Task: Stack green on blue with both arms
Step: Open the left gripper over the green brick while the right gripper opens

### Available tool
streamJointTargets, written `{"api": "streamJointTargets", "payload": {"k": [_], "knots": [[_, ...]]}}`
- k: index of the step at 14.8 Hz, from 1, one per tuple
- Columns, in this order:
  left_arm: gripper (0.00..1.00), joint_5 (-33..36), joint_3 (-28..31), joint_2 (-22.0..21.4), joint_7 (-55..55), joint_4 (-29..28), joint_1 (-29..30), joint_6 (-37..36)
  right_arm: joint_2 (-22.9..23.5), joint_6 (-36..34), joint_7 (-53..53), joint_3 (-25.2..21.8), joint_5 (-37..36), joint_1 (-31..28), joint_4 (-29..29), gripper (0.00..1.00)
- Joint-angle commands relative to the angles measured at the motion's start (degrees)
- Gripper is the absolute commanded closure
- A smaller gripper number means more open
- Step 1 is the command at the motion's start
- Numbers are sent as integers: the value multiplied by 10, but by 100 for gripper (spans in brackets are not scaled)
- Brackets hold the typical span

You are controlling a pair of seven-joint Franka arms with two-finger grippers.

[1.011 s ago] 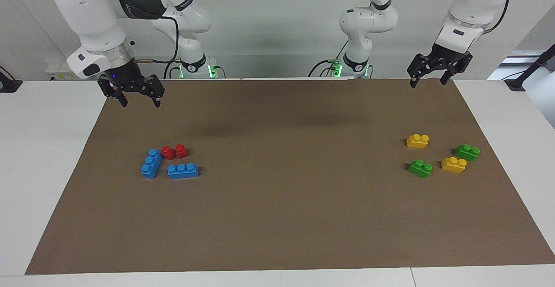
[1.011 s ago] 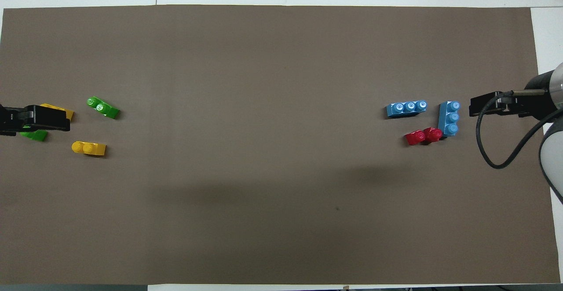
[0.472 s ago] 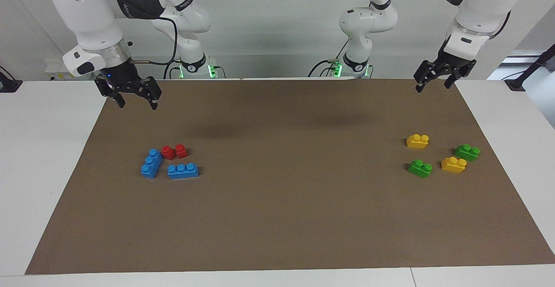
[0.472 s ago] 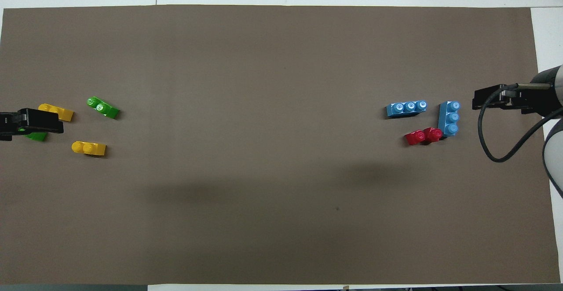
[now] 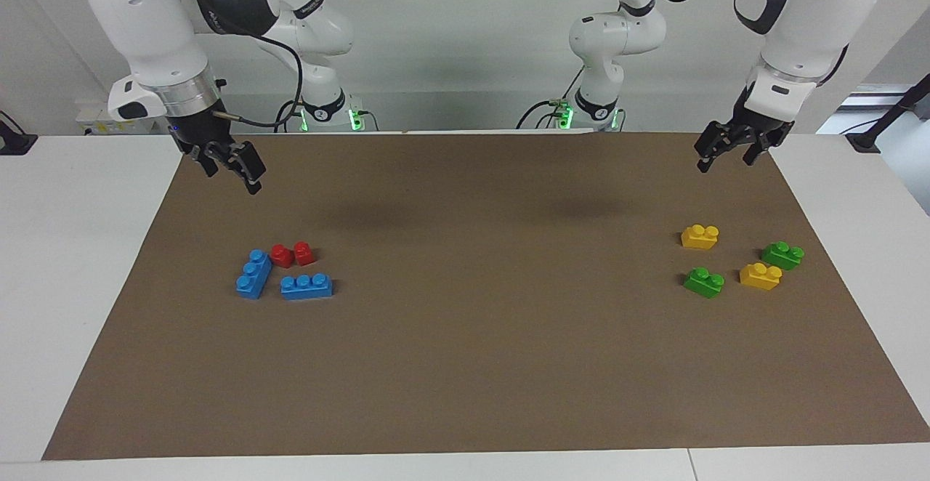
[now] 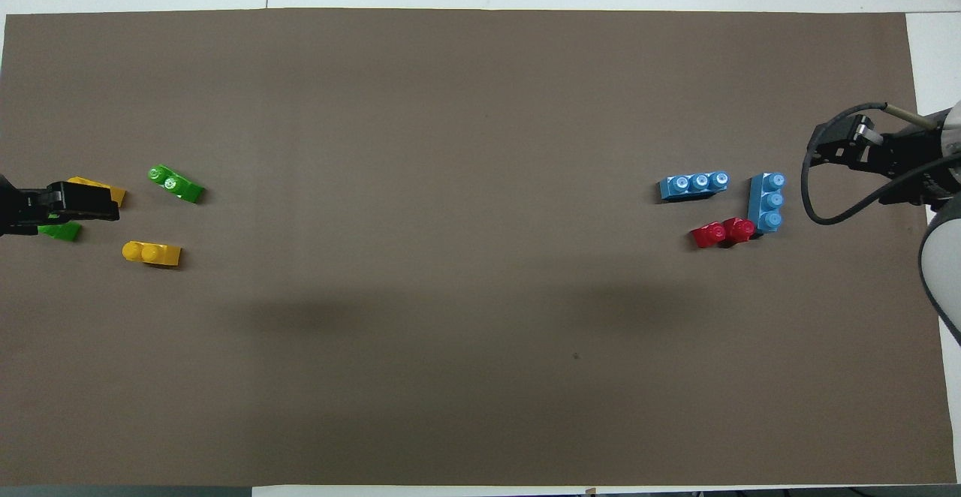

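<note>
The green bricks [image 5: 704, 282] lie at the left arm's end of the tabletop, the blue bricks [image 5: 306, 286] at the right arm's end. Both look light, rigid and slick — best pinched across the flat long sides, below the studs. Left gripper [image 5: 726, 151] and right gripper [image 5: 231, 169] hang above the mat's left and right ends — jaws apart, empty.

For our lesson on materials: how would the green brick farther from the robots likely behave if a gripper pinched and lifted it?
The green brick looks like rigid moulded plastic, so probably stiff and light. Its flat sides suggest it won't roll, though glossy faces might slip.
</note>
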Motion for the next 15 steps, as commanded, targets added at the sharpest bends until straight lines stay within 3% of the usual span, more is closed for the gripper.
{"api": "streamJointTargets", "payload": {"k": [1,7,10,15], "knots": [[0,-9,0,1,-30,-28,14,37,36,3,101,2,37,-10,36,0],[0,-10,0,45,-129,-44,24,101,132,3,302,-3,96,-11,122,0],[0,-10,0,77,-184,-39,26,116,159,4,322,-7,147,-24,120,0],[0,-10,0,136,-313,-19,39,159,201,13,336,-7,174,-25,116,0]]}}
